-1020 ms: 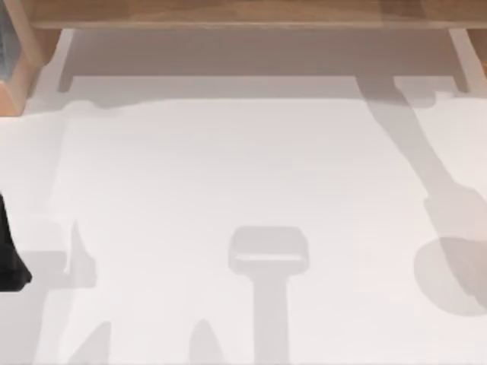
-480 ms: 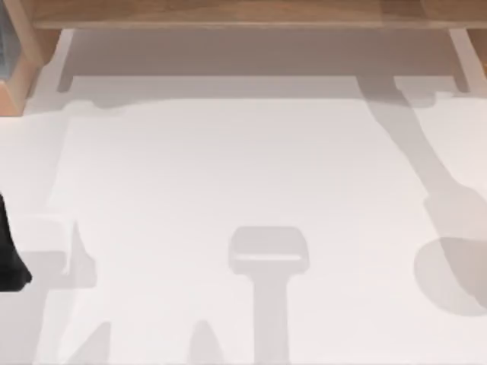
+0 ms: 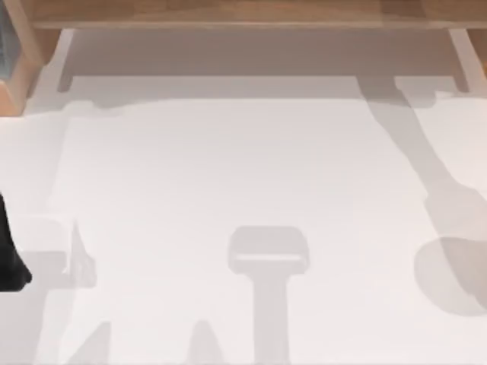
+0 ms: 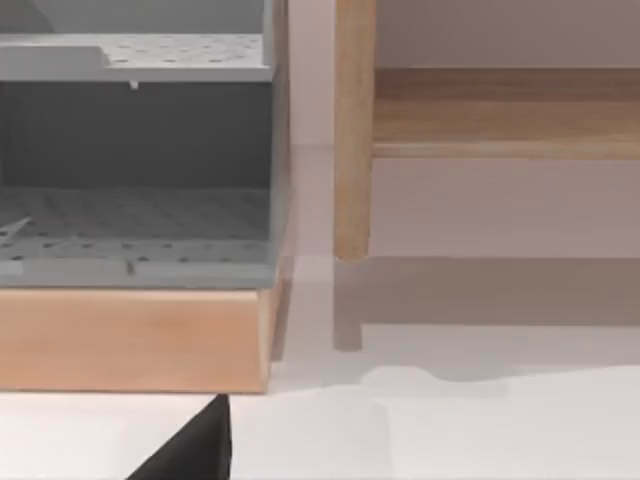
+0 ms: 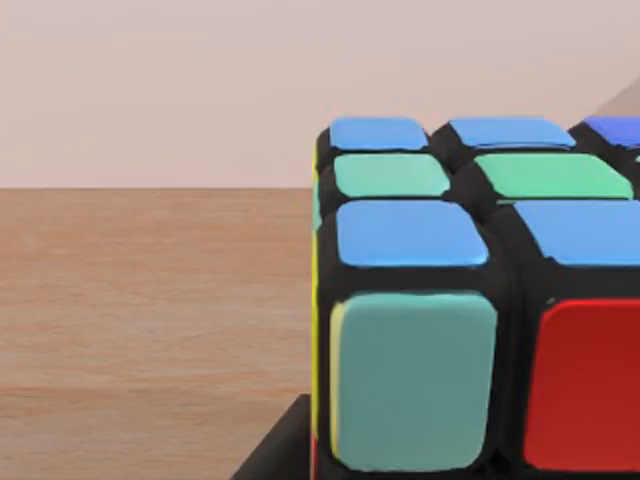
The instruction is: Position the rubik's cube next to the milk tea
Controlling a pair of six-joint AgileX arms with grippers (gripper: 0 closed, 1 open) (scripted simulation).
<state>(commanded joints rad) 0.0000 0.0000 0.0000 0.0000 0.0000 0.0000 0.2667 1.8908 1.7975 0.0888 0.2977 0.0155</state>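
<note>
Rubik's cube [image 5: 470, 300] upright, blue-and-green face up, close before right wrist camera; tool state unclear

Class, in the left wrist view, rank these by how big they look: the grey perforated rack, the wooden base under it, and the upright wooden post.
1. Grey perforated rack, largest.
2. Wooden base beneath it.
3. Upright wooden post, smallest.

The rack and base run off the picture's edge, so this ranks only their visible parts; the post stands farther back, so its true size is unsure.

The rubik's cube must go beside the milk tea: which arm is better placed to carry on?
Probably the right arm: the rubik's cube sits close against its wrist camera. The left arm is parked at the table's left edge.
</note>
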